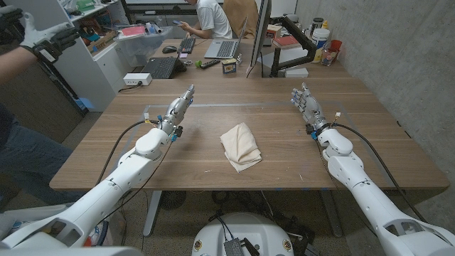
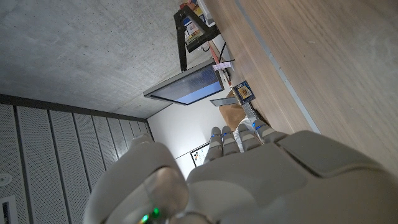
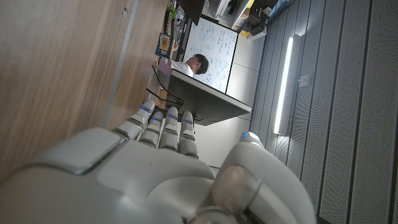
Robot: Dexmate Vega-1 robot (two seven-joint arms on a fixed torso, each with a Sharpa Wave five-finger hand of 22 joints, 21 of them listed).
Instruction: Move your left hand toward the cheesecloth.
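A soft, cream cheesecloth (image 1: 240, 146), folded and rumpled, lies mid-worktop (image 1: 284, 128) (smooth wood grain). Well left of it, the left hand (image 1: 180, 107) holds nothing, fingers straight; well right, the right hand (image 1: 306, 103) likewise.

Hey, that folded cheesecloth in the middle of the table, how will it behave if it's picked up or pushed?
The cheesecloth lies in soft, uneven folds, so it will probably droop and unfold when lifted. It looks thin, likely very light. Pushed across the wooden table, it would probably bunch rather than slide whole.
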